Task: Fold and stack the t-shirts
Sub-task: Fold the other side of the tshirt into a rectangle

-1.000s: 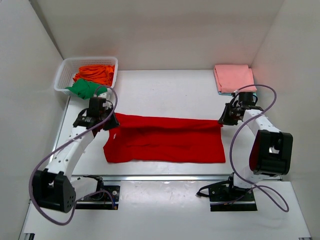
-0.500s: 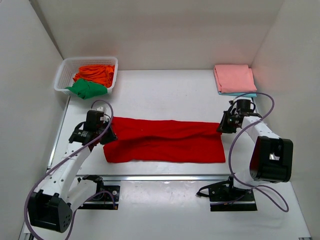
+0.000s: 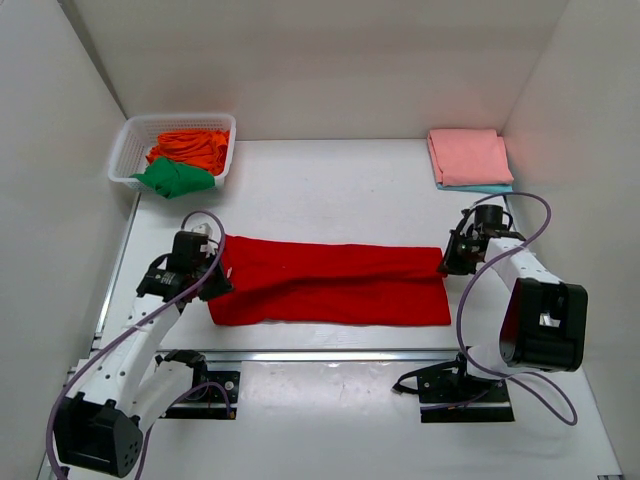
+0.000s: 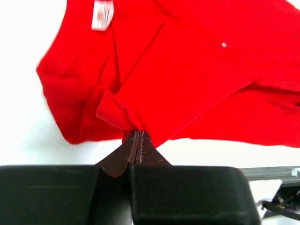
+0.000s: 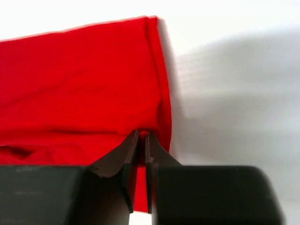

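Observation:
A bright red t-shirt (image 3: 335,283) lies folded lengthwise across the table's middle. My left gripper (image 3: 213,275) is shut on its left side, where a fold of cloth bunches at the fingertips. A white label (image 4: 103,14) shows near the collar. My right gripper (image 3: 447,262) is shut on the shirt's right edge, below the upper corner (image 5: 154,123). A folded salmon pink t-shirt (image 3: 468,155) lies on a light blue t-shirt (image 3: 480,188) at the back right. An orange t-shirt (image 3: 192,146) and a green t-shirt (image 3: 172,177) lie in the basket.
A white plastic lattice basket (image 3: 128,146) stands at the back left. White walls close in the table on the left, back and right. The arm bases (image 3: 200,390) sit at the near edge.
Both grippers have drawn the shirt's far edge toward the near edge, narrowing the fold. The left arm has moved nearer and slightly lower; the right gripper has shifted a little nearer.

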Robot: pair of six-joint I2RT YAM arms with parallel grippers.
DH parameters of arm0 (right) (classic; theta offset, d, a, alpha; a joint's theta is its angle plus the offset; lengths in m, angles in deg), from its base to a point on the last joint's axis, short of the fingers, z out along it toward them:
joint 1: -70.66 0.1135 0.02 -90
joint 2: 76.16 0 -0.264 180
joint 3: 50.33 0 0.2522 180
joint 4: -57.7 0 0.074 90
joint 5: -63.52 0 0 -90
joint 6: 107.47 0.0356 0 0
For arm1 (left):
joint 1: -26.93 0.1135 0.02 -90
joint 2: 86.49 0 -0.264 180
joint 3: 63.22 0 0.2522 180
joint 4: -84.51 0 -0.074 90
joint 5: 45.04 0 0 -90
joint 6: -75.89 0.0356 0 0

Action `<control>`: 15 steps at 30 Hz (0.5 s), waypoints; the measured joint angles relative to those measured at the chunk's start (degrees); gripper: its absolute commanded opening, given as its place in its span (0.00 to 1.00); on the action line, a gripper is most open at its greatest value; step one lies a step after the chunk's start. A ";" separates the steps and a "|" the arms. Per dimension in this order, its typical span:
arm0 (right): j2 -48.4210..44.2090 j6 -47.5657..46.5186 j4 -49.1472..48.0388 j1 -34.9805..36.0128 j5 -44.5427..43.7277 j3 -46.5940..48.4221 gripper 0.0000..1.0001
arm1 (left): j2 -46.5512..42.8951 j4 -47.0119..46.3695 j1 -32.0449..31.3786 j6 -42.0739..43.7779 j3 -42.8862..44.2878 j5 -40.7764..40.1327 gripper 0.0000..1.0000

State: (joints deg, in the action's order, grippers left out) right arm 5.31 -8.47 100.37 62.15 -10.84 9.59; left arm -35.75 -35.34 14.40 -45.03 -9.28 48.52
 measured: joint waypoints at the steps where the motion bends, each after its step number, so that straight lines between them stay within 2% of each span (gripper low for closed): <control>1: -0.09 0.13 0.83 -0.04 -0.59 0.00 0.20 | -0.04 0.20 -0.02 -0.02 -0.35 -0.04 0.23; 4: -1.60 0.85 3.30 -0.17 -2.99 0.00 0.42 | -0.22 1.07 0.00 -0.55 -0.50 -0.20 0.36; 8: -5.95 1.09 4.66 1.01 -5.44 0.74 0.41 | -0.55 1.38 -0.13 -1.27 0.35 -1.29 0.39; 12: -6.38 0.61 4.09 4.68 -5.70 4.59 0.42 | 2.40 0.28 -1.99 -1.84 4.44 -1.70 0.29; 15: -3.26 0.20 2.12 7.74 -5.07 7.52 0.41 | 8.59 -3.28 -6.34 -2.97 6.49 -2.60 0.27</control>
State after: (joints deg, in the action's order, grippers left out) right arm 2.06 -8.28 102.49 69.89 -15.91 17.11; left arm -27.16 -38.62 8.06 -48.00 -2.79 45.91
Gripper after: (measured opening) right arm 0.411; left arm 0.283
